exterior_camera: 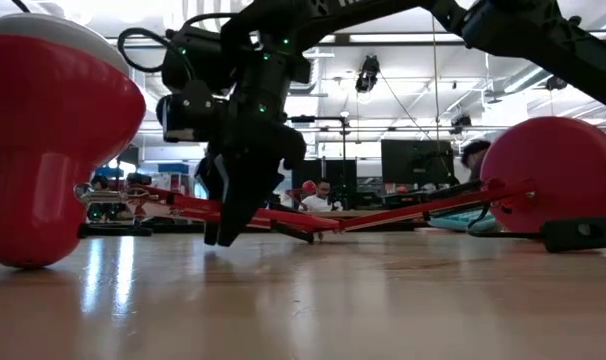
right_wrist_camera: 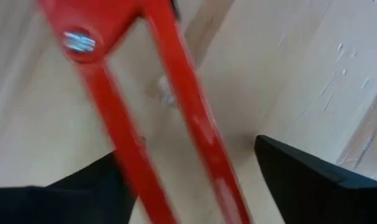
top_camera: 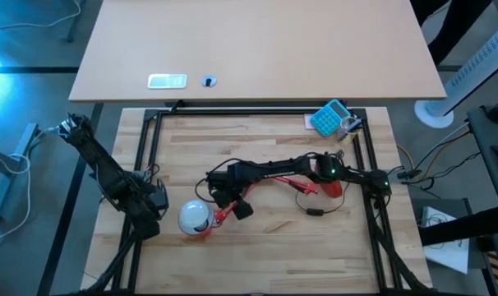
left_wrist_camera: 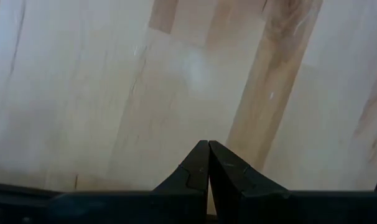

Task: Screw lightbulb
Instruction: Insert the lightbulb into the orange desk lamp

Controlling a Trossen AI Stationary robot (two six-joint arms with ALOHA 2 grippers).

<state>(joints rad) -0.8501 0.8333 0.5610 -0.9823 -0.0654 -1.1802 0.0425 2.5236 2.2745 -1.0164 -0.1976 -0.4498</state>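
My right gripper (top_camera: 232,203) — released, straddling the lamp's red arm (right_wrist_camera: 176,124) — sits right of the lampshade (top_camera: 195,218) at lower centre (white lightbulb visible in it); left gripper (left_wrist_camera: 207,163) clenched, empty.

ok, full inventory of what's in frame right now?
desk lamp: 1, red, lying across mid-table
calculator: 1, blue, far right corner of the table
inline switch: 1, black, on cable near the lamp's base
flat tag: 1, white, far desk
lightbulb: 1, white, in the lampshade
people: at least 2, one seated, room behind
left gripper: shut, over bare wood beside the shade
right gripper: open, astride the lamp's red arm
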